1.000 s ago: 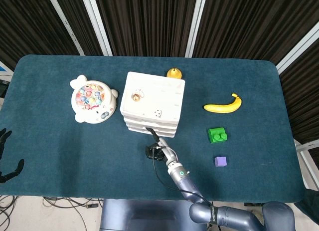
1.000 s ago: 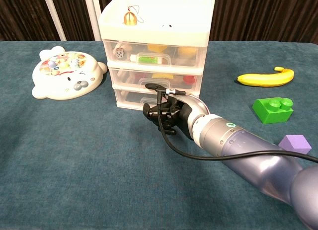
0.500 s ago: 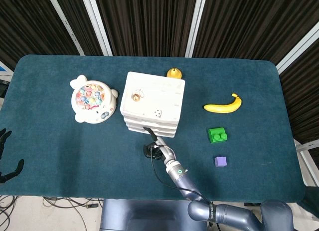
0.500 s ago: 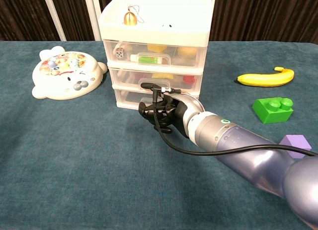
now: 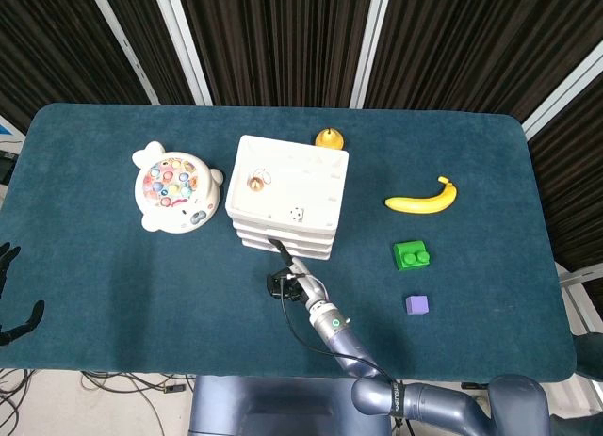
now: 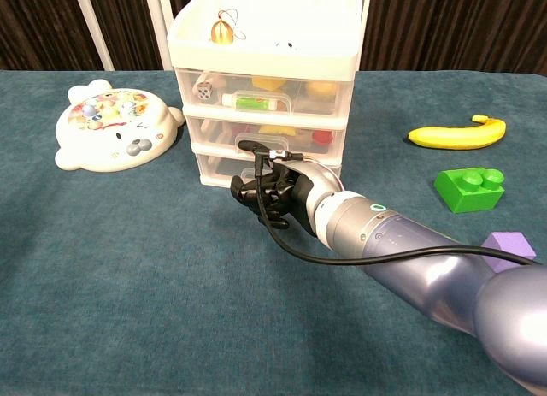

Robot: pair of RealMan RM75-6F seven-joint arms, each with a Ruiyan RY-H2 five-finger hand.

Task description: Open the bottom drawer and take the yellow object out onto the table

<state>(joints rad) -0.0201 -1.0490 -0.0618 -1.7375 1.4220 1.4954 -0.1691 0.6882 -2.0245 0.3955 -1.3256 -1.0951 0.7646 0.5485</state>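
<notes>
The white three-drawer unit (image 5: 287,196) (image 6: 269,97) stands mid-table with all drawers shut. Its bottom drawer (image 6: 220,168) shows only hazy contents through the clear front. My right hand (image 5: 283,282) (image 6: 272,193) sits low, right in front of that drawer, hiding its handle. Most of its fingers are curled in, and one finger (image 6: 256,144) stretches up to the drawer fronts. I see nothing held in it. My left hand (image 5: 11,299) shows only at the far left edge of the head view, off the table, fingers apart and holding nothing.
A round fishing toy (image 5: 174,186) (image 6: 115,135) lies left of the drawers. To the right are a banana (image 5: 422,201) (image 6: 457,135), a green brick (image 5: 413,255) (image 6: 468,189) and a purple cube (image 5: 417,305) (image 6: 508,246). A small bell (image 6: 224,31) sits on the unit's top.
My right hand has slid left and nearer the drawer fronts, and the unit seems nudged slightly. The drawers stay shut. The left hand has not moved.
</notes>
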